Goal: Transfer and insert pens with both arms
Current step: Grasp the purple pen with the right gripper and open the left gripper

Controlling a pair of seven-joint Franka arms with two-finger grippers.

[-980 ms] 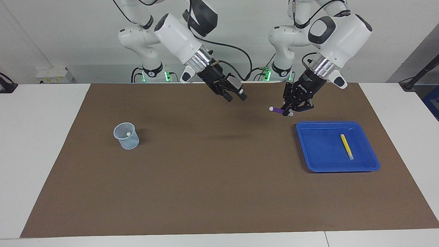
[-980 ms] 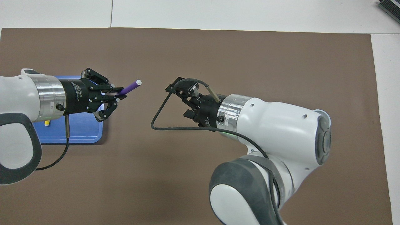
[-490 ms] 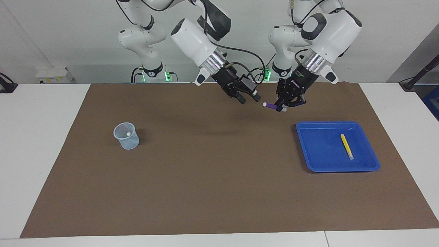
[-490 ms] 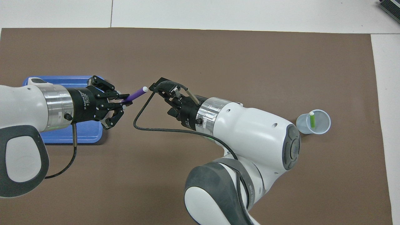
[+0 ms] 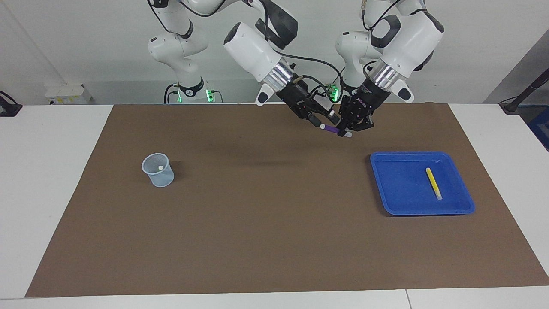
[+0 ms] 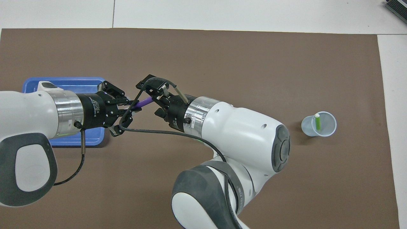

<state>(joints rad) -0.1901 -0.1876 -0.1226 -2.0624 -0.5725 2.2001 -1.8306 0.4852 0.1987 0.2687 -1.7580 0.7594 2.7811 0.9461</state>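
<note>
My left gripper [image 5: 345,130] [image 6: 129,107] is shut on the purple pen [image 5: 330,128] [image 6: 144,101] and holds it level in the air over the mat, between the tray and the table's middle. My right gripper [image 5: 324,119] [image 6: 153,99] is open, its fingers on either side of the pen's free end. I cannot tell whether they touch it. The yellow pen [image 5: 433,183] lies in the blue tray [image 5: 403,197] [image 6: 63,82]. In the overhead view my left arm hides it. The green pen [image 6: 317,122] stands in the clear cup [image 5: 158,171] [image 6: 324,128].
A brown mat [image 5: 266,223] covers most of the white table. The tray sits toward the left arm's end and the cup toward the right arm's end. A black cable [image 6: 149,131] loops off my right wrist, over the grippers.
Both grippers have moved toward each other over the mat. The purple pen's free end, clear of the right gripper before, now lies between its open fingers.
</note>
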